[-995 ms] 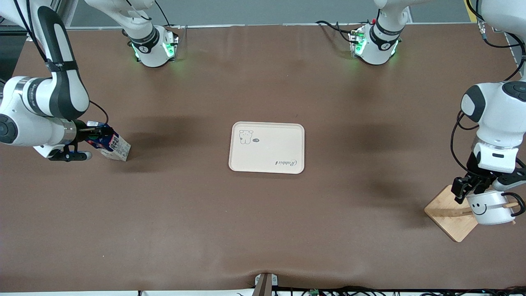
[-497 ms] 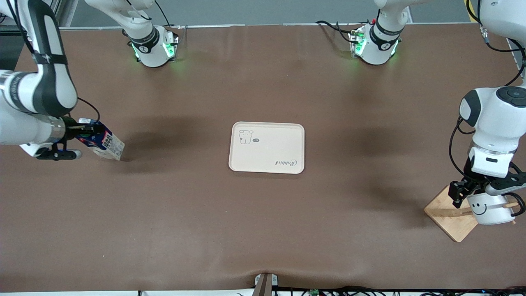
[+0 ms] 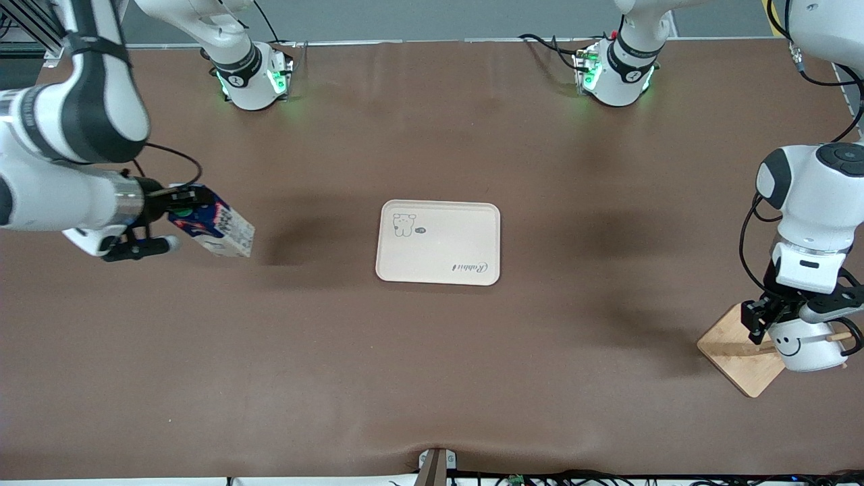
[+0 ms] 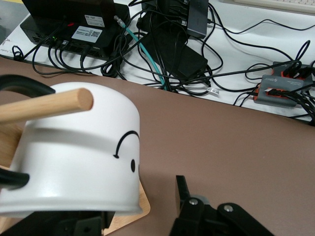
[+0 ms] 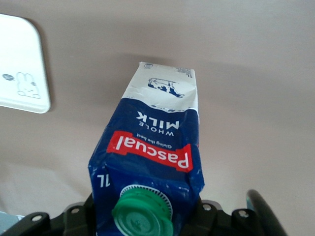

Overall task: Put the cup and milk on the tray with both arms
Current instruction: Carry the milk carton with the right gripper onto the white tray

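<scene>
The milk [image 3: 217, 229], a dark blue carton with a green cap [image 5: 142, 216], hangs tilted above the table toward the right arm's end, with my right gripper [image 3: 183, 200] shut on its top. The cream tray [image 3: 439, 241] lies flat mid-table, its corner [image 5: 22, 69] visible past the carton. The white smiley cup [image 3: 802, 343] hangs on a wooden peg [image 4: 49, 105] of the stand at the left arm's end. My left gripper [image 3: 783, 322] is open and straddles the cup's wall [image 4: 74, 157]. One finger [image 4: 183, 194] stands clear of the cup; the other is hidden by it.
The diamond-shaped wooden stand base [image 3: 736, 354] sits under the cup near the table's corner. Cables and black boxes [image 4: 167, 39] lie off the table edge close to the cup. Both arm bases [image 3: 253, 77] [image 3: 615, 73] stand along the table's edge farthest from the front camera.
My right gripper closed on the milk, lifted it and carried it toward the tray. My left gripper shifted a little sideways around the cup and its jaws narrowed.
</scene>
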Action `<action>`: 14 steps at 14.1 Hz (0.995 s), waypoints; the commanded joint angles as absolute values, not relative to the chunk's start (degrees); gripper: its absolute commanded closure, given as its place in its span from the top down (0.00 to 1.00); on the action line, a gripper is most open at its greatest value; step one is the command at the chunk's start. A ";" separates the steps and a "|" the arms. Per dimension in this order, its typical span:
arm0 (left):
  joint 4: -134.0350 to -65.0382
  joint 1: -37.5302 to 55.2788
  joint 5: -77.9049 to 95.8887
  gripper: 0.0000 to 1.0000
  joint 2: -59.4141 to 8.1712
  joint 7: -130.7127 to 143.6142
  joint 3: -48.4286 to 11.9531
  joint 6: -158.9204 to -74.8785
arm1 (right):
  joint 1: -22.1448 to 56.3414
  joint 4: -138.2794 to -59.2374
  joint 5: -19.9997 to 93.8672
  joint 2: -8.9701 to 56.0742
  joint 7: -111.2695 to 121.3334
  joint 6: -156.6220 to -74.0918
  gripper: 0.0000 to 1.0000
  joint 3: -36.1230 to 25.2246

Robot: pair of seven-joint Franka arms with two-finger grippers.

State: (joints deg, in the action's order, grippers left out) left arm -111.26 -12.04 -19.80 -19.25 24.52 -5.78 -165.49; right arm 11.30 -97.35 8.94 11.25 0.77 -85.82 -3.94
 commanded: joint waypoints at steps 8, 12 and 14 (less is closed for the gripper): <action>-110.48 -12.22 -21.53 0.22 -19.86 25.05 -5.80 -166.11 | 36.90 -78.78 19.68 29.68 -31.37 -87.09 0.00 -4.48; -110.48 -12.13 -21.62 0.08 -19.78 25.14 -5.98 -166.11 | 40.42 -74.79 21.35 36.64 -31.46 -92.62 0.00 -4.39; -110.48 -12.13 -21.62 0.00 -19.60 25.14 -6.06 -166.11 | 41.04 -74.97 21.36 37.70 -31.29 -93.08 0.00 -4.39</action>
